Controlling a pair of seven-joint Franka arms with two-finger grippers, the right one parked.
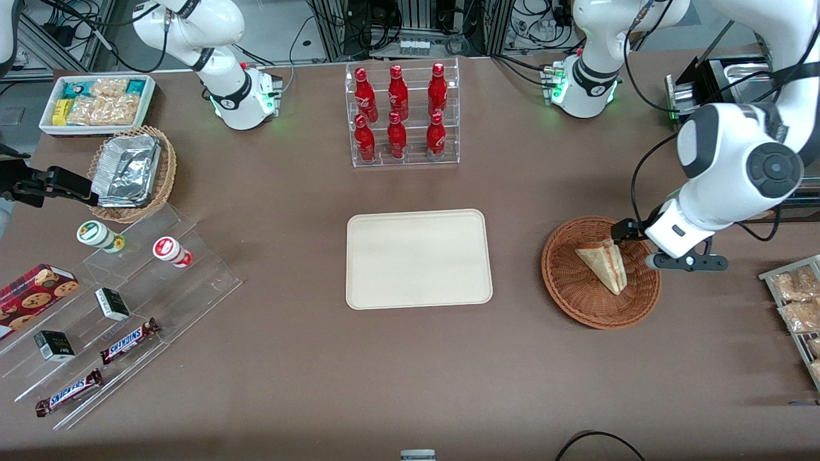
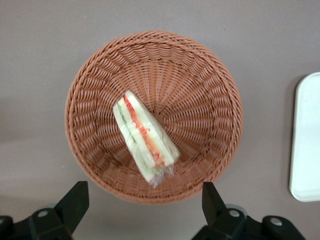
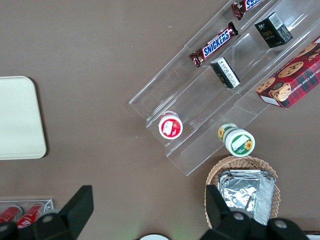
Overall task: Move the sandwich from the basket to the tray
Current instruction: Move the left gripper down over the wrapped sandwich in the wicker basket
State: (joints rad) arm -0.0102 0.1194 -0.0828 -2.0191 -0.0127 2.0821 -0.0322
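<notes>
Above the basket (image 2: pixel 152 117), at its rim toward the working arm's end of the surface, the end effector (image 2: pixel 142 205) hovers with fingers spread wide and holding nothing, apparently ready to straddle the sandwich (image 2: pixel 145 137). The sandwich lies on its side in the basket's bowl, filling edge showing. The tray (image 1: pixel 419 259) waits bare at mid-surface, well apart from the basket.

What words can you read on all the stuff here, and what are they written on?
"SNICKERS": on the chocolate bar lying on the clear stepped stand.
"SNICKERS": on two bars in the front view.
Too small to read: red bottles, cookie box, dark cartons, round lids.
No writing: sandwich, basket, tray.
The pincer hangs open above the basket's rim.
</notes>
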